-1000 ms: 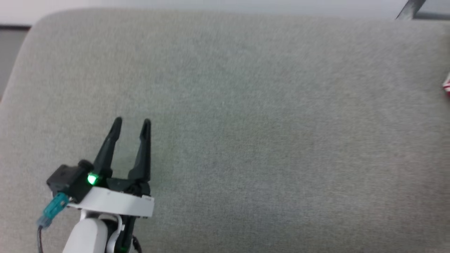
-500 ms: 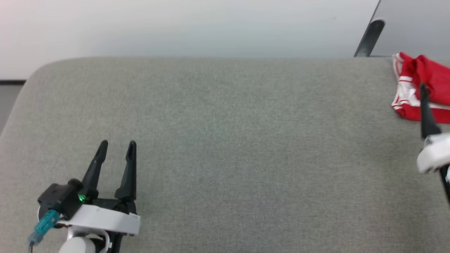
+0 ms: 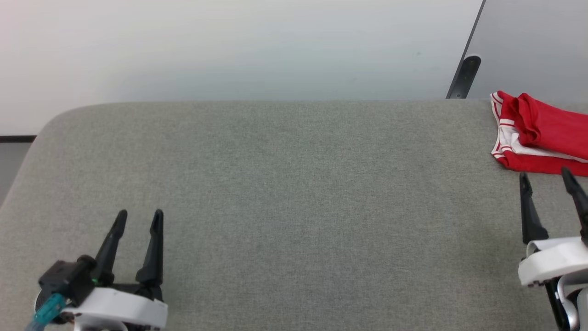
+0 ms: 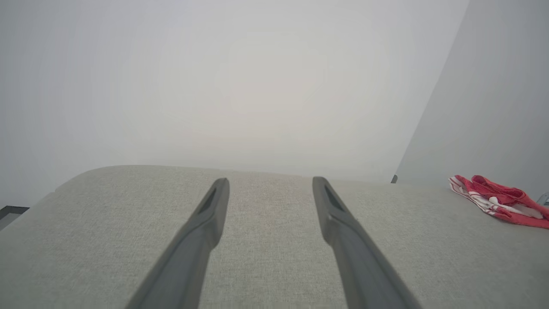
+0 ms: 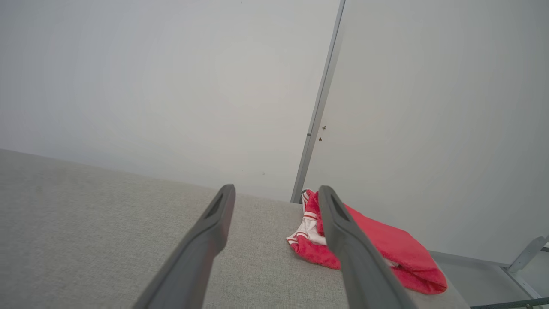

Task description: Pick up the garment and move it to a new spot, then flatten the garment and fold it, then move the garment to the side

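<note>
The garment (image 3: 542, 133) lies at the far right corner of the grey worktop (image 3: 294, 184). It's bunched, w/ a red lump on top and the white striped trim showing at its left end. The right wrist view shows it (image 5: 386, 244) close to the worktop's right edge. From the left wrist view it's (image 4: 497, 199) well off to the right.

Left claw (image 3: 140, 212): fingers spread, nothing between them, low at the near left, well apart from the cloth. Right claw (image 3: 545, 173): also spread and empty, tips just short of the garment's near hem, not touching.

Stage can't be settled. This fits a garment waiting in a heap to be picked up, and equally one already set aside, tho the heap looks loose rather than crisply folded.

What holds either way, IMO:
- The right claw is the one w/ reach; the left is too far off to matter here.
- The cloth sits near the edge, so a sideways nudge from those tips could push it off. Any motion near it should be slow and vertical, not sweeping.
- Soft jersey drags and snags on fingertips, esp. the loose trim end. Keep the tips clear unless contact is meant.
</note>
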Available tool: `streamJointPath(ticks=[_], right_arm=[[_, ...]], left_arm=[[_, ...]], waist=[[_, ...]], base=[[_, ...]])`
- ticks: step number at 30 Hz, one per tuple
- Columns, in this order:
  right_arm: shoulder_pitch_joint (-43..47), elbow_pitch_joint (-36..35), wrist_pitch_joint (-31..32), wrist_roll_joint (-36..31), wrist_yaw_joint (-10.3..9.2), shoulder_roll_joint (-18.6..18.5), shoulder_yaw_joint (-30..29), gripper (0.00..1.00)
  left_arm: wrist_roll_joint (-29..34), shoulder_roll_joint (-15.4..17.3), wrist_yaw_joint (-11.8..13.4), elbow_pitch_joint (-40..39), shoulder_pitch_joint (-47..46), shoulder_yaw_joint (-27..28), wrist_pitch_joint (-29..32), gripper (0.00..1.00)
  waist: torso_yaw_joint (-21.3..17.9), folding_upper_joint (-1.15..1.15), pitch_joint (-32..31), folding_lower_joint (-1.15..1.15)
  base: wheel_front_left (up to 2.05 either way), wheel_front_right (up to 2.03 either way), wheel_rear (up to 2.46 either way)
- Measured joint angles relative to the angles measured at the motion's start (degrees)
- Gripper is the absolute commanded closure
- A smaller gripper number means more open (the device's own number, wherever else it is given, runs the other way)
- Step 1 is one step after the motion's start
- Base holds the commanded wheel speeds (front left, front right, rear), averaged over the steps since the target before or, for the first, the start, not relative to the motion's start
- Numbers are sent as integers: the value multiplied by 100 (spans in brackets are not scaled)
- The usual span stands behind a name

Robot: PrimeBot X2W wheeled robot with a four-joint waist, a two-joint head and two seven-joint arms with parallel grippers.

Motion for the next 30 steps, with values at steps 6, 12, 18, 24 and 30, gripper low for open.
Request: streamJointPath(ticks=[6,12,18,24,30], right_arm=[[211,-123,0,38,0,119,-54,0],[333,-138,0,89,0,200,-65,0],[397,-109,0,110,0,230,-47,0],[399,-49,0,180,0,253,-16,0],[416,31,0,291,0,255,46,0]], left_arm=[[-27,45,0,46,94,23,0,0],[-20,42,0,45,95,60,0,0],[-27,51,0,46,96,59,0,0],[-8,51,0,8,94,64,0,0],[30,42,0,-41,92,98,0,0]], waist=[[-1,0,-34,0],[7,0,-37,0],[-14,0,-43,0],[-26,0,-29,0],[-22,0,-16,0]], base=[[0,0,0],[0,0,0],[0,0,0],[0,0,0],[0,0,0]])
